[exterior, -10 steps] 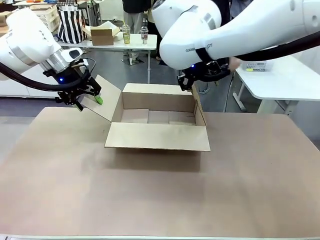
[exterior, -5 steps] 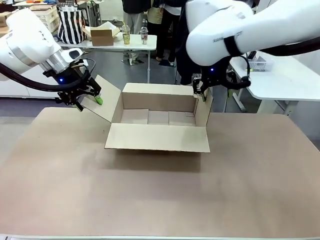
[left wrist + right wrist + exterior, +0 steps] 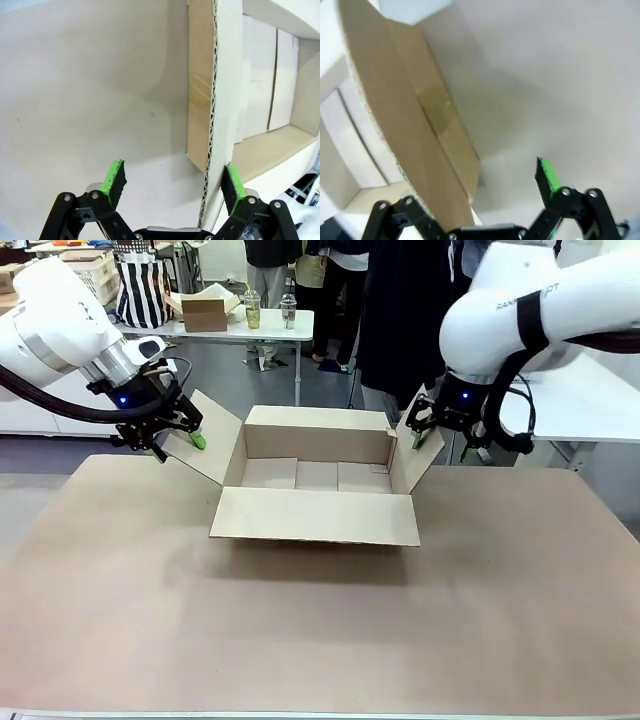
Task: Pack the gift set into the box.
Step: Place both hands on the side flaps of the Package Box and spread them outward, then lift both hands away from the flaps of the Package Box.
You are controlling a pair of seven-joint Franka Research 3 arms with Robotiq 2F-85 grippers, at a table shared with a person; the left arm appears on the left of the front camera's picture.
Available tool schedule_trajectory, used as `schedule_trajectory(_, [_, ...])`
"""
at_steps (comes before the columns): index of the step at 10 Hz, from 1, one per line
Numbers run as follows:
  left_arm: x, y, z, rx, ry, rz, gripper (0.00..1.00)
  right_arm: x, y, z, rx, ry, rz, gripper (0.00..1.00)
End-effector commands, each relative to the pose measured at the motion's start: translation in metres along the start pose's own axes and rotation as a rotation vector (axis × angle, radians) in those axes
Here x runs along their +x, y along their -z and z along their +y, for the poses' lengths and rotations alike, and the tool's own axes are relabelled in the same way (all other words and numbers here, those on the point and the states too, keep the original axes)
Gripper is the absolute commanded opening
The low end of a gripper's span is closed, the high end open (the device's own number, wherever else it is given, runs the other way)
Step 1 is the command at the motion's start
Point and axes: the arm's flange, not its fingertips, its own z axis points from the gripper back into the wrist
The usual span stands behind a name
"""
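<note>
Presently: left gripper [image 3: 180, 445], green pads [image 3: 114, 181] spread wide, straddling the corrugated edge of the left flap [image 3: 215, 448] of the box [image 3: 318, 440]; one pad sits just beside the cardboard, the other stands clear of it. Right gripper [image 3: 441, 442], fingers likewise wide, set astride the right flap [image 3: 411, 458]; one green pad [image 3: 547, 175] shows, its mate hidden behind the flap. The box is brown, with all four flaps open, in the upper middle of the front frame, resting on the table [image 3: 300, 640].
</note>
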Motion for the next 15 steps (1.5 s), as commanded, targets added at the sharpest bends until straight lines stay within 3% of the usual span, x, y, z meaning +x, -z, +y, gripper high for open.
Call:
schedule_trajectory(1, [-0.002, -0.003, -0.001, 0.016, -0.011, -0.002, 1.0, -0.008, 0.023, -0.027, 0.144, -0.001, 0.046, 1.0])
schedule_trajectory(4, [-0.002, -0.003, -0.001, 0.016, -0.011, -0.002, 1.0, -0.01, 0.036, -0.057, 0.246, 0.055, 0.044, 1.0])
schedule_trajectory(5, [-0.002, -0.003, -0.001, 0.016, -0.011, -0.002, 1.0, 0.005, 0.014, -0.032, 0.164, 0.056, 0.019, 1.0])
schedule_trajectory(15, [-0.002, -0.003, -0.001, 0.016, -0.011, -0.002, 1.0, 0.005, 0.014, -0.032, 0.164, 0.056, 0.019, 1.0])
